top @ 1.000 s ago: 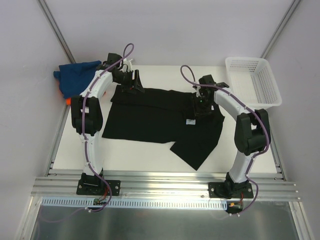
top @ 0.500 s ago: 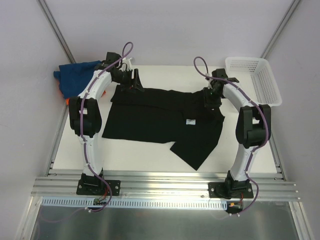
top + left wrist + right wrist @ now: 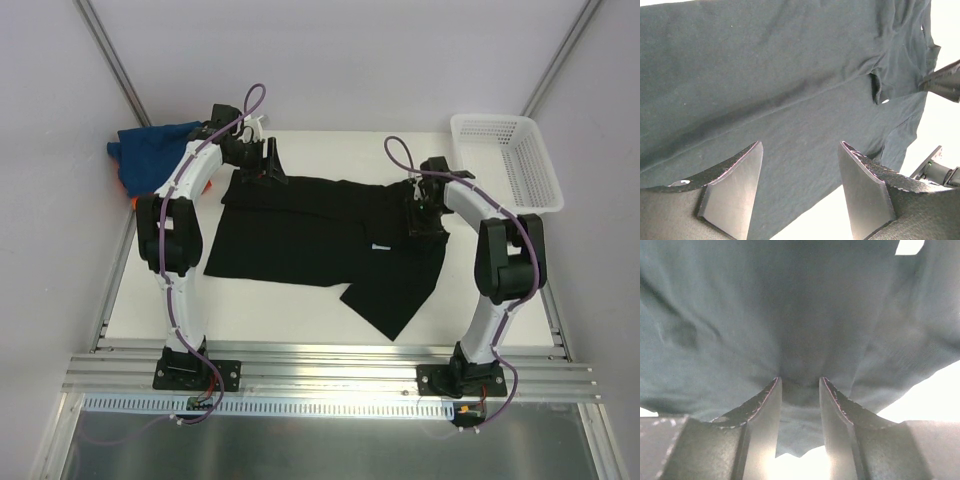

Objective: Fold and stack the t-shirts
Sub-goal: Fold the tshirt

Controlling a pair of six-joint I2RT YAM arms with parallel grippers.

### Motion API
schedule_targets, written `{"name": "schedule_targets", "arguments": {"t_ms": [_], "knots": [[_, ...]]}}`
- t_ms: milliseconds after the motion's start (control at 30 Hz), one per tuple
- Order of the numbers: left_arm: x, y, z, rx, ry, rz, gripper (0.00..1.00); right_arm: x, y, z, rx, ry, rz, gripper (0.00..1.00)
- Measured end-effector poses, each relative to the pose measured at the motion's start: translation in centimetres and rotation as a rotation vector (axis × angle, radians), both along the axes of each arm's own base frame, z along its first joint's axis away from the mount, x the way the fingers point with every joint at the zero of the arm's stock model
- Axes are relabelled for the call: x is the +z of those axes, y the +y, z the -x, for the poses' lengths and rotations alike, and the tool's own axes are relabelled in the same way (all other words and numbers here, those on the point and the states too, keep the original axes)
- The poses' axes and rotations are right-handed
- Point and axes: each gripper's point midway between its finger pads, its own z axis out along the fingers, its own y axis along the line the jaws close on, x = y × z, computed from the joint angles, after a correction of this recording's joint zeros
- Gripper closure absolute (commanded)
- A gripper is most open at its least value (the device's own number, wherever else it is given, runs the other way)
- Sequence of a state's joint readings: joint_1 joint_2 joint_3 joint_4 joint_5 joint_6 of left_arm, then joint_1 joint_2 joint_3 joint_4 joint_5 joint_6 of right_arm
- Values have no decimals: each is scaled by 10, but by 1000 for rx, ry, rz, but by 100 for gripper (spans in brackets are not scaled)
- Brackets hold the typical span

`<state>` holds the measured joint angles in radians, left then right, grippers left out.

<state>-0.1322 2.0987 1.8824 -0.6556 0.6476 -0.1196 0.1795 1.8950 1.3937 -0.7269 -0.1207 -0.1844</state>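
Item 1, black t-shirt [image 3: 300,230]: lies spread on white surface [image 3: 270,310], small white tag [image 3: 378,247] showing twd its right half, one flap trailing off its near-right side. L hand [image 3: 268,165] [image 3: 800,150]: at that shirt's far-left edge, fingers spread, cloth seen below & betw. them, not gripped; R hand [image 3: 425,218] [image 3: 800,382]: at its right end, fingers drawn close, part open over the black cloth, holding nothing. Other: blue t-shirt [image 3: 150,145] heaped over orange t-shirt [image 3: 133,200], beyond its far-left corner; white mesh basket [image 3: 495,118] beyond its far-right corner, apart from it.
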Motion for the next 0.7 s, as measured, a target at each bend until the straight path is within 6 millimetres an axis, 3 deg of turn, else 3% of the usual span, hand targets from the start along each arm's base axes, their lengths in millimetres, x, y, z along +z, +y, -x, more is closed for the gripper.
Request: {"name": "schedule_targets", "arguments": {"t_ms": [167, 300, 467, 600, 700], "knots": [[0, 0, 0, 0, 0, 0, 38, -4, 7, 26, 30, 29, 5, 60], [0, 0, 0, 0, 1, 0, 36, -7, 13, 32, 46, 39, 7, 59], [-1, 1, 6, -1, 9, -1, 25, -2, 14, 18, 54, 7, 9, 59], [-1, 7, 26, 8, 30, 0, 30, 21, 13, -9, 35, -71, 2, 57], [-1, 14, 49, 16, 54, -2, 33, 38, 14, -7, 21, -108, -21, 57]]}}
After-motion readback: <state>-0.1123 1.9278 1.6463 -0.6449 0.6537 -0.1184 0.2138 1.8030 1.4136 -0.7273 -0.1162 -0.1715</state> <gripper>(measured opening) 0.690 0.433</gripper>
